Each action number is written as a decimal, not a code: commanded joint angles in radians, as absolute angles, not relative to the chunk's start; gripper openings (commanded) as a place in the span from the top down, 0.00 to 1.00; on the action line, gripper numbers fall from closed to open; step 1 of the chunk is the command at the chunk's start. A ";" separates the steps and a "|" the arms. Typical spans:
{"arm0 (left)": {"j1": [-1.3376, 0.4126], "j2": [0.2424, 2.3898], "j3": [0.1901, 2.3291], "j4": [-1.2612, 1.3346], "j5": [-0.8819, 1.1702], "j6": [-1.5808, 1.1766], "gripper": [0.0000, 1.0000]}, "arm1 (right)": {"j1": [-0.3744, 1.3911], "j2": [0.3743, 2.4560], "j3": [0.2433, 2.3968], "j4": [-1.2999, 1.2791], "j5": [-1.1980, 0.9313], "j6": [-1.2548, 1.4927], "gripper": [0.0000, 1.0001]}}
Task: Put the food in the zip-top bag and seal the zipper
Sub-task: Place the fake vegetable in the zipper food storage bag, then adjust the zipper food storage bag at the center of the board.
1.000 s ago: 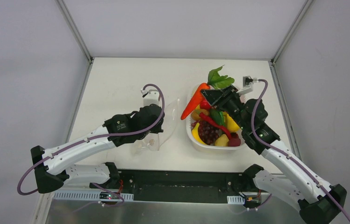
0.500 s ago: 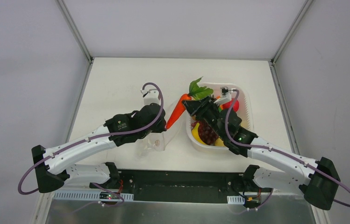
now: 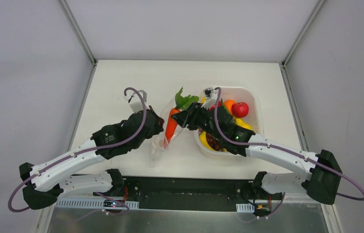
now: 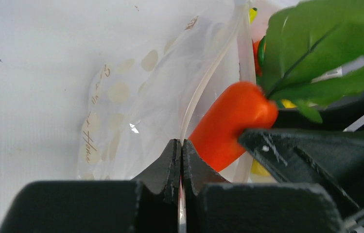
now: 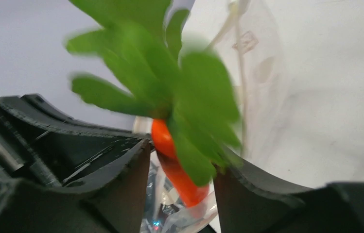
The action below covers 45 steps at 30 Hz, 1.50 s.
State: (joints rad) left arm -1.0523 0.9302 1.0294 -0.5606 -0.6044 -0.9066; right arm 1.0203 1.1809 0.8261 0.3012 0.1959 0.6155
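Note:
My left gripper is shut on the rim of the zip-top bag and holds its mouth open and raised. The zipper strip runs up from the shut jaws. My right gripper holds an orange toy carrot by its crown, just under the green leaves. The carrot points down with its tip inside the bag's mouth. The leaves are blurred in the right wrist view.
A white basket stands right of the bag, partly under my right arm. It holds a red apple, an orange, a yellow piece and dark grapes. Grey walls enclose the table.
My right gripper carried the carrot left from above the basket to the bag's mouth and tipped it point-down. My left gripper rose a little with the bag's rim.

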 commanded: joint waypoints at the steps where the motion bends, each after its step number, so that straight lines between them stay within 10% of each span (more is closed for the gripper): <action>1: -1.040 0.928 1.014 -0.523 -0.647 -0.934 1.00 | 1.029 1.199 0.981 0.151 0.030 0.524 0.41; 8: -1.040 0.879 0.969 -0.491 -0.676 -0.936 1.00 | 1.028 1.159 1.070 -0.042 0.044 0.459 0.28; 22: -1.040 0.791 1.016 -0.586 -0.734 -0.763 1.00 | 0.993 1.168 1.096 -0.223 0.177 0.396 0.37; 45: -1.039 0.886 1.076 -0.660 -0.727 -0.716 1.00 | 0.970 1.307 1.151 -0.014 -0.177 0.581 0.32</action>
State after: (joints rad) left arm -1.0454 0.8516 1.0428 -0.6193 -0.6922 -0.7277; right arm 0.9607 1.3640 1.1824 -0.1509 -0.1020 0.5144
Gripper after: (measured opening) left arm 0.010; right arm 0.679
